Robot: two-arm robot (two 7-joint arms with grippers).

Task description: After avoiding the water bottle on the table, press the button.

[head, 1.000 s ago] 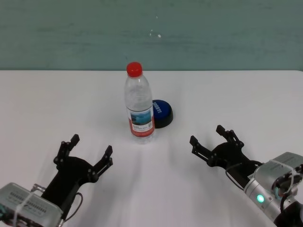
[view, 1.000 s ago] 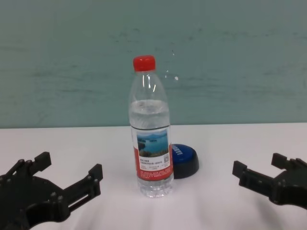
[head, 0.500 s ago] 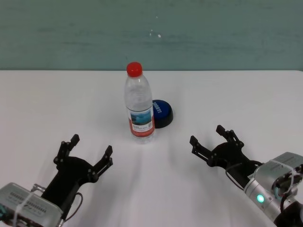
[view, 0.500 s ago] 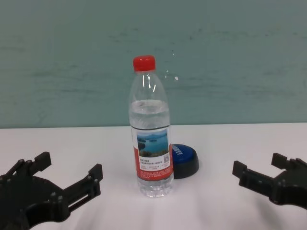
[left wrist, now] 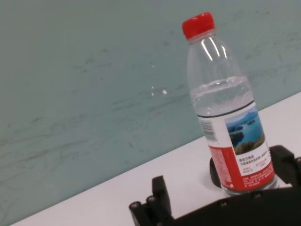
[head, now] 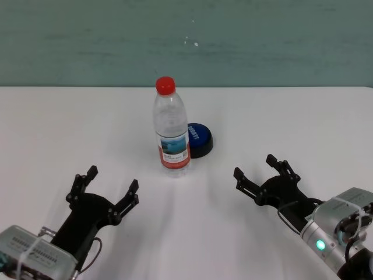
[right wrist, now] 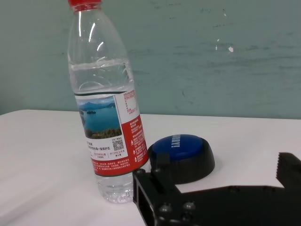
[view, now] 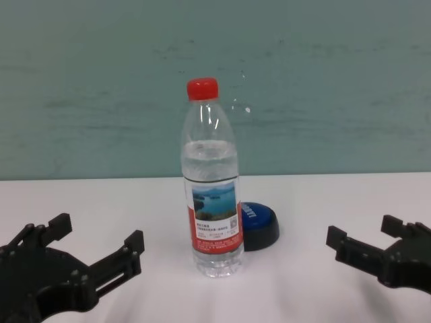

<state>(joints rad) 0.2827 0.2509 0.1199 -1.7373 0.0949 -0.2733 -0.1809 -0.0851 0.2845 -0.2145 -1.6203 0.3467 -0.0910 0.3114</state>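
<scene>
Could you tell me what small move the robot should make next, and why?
Probably advance the open right gripper toward the button, since the water bottle stands upright just left of it, screening it from the left gripper.

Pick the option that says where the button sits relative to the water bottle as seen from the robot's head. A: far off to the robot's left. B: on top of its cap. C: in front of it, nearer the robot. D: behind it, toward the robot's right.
D: the button sits just behind the upright water bottle, peeking out toward the robot's right.
</scene>
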